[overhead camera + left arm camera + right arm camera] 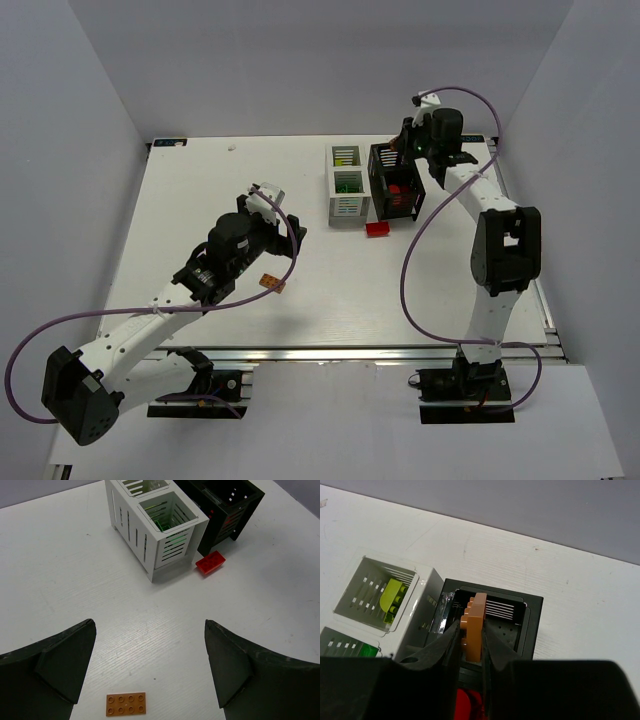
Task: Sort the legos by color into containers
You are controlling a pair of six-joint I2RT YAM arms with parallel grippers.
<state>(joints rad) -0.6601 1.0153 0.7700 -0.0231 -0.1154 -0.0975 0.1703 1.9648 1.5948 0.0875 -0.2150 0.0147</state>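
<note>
Right wrist view: right hand (471, 636) pinches an orange brick (475, 620) over the black box (534, 611), apparently for release; left hand (150, 665), spread wide and empty, hangs near an orange plate (126, 703).

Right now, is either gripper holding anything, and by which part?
The right gripper pinches an orange lego across its broad faces, edge-on above the black container. The left gripper is open, holding nothing.

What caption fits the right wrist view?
Right gripper holds an orange lego on edge above the black container, beside the white container.
</note>
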